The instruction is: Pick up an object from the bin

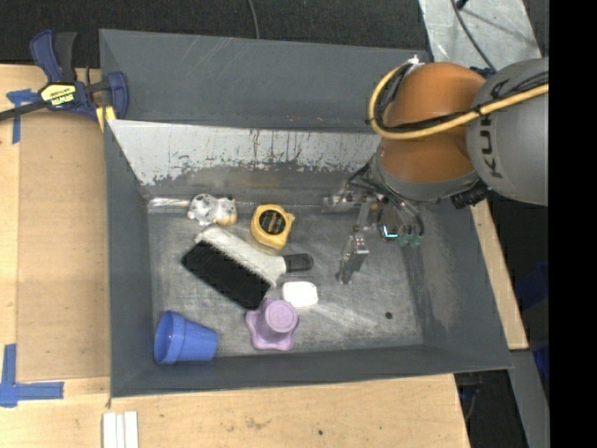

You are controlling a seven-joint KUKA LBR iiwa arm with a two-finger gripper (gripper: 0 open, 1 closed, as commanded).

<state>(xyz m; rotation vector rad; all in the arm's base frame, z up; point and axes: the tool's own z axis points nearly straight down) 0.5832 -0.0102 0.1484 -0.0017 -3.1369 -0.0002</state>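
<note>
Pick from a bin, seen from above. Nearest the front wall of the grey metal bin point(280, 373) lie a blue plastic cup point(185, 337), tipped on its side in the front-left corner, and just to its right a lilac plastic piece with a round knob point(272, 325). Just behind the lilac piece sits a small white oval lump point(299, 295). To its left a flat black rectangular pad point(224, 275) lies slantwise, with a white strip point(244, 249) along its far edge and a small dark block point(297, 263) near the strip's right end. Farther back come a round yellow tape measure point(271, 226) and a small silvery crumpled thing point(212, 210).

The gripper point(352, 271) hangs low under the arm's orange wrist cover point(424, 129), over bare floor right of the group. It stands near the dark block and the white lump and appears clear of both. Whether it is spread or closed I cannot tell from here, and nothing is visibly caught in it.

Progress, as a judgement: the arm is down in the bin, but no object is gripped or raised. Every candidate rests on the floor, in the left and middle part. Closing on one thing and lifting it are both left to do.
</note>
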